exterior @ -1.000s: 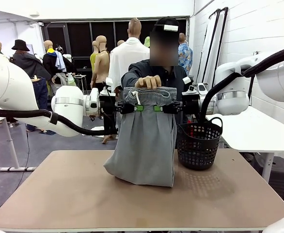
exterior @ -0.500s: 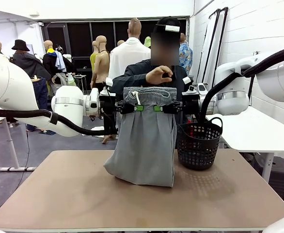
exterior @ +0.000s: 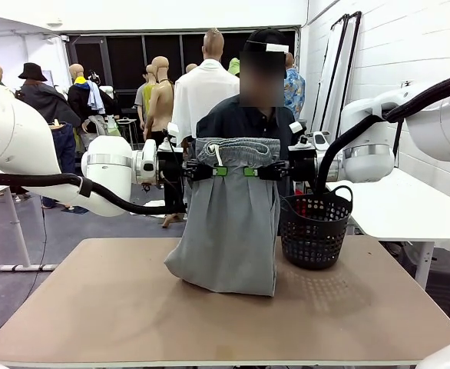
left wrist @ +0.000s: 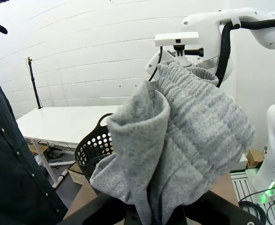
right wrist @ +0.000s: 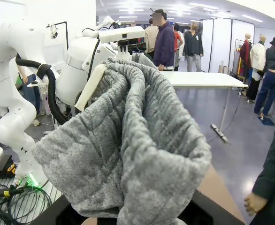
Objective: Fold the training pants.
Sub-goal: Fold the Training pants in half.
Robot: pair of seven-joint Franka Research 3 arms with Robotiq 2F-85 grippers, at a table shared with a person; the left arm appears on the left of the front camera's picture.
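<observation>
- The left gripper (exterior: 219,171) pinches the training pants (exterior: 229,231) at the waistband.
- The right gripper (exterior: 253,171) pinches it too.
- The pants hang onto the table (exterior: 94,307).

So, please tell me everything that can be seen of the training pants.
The training pants are light grey, soft-looking jersey with a gathered elastic waistband and a white drawstring. They hang upright between the left gripper and the right gripper, each shut on the cloth just under the waistband. The lower end hangs smooth to the table, beside the black mesh basket.
</observation>
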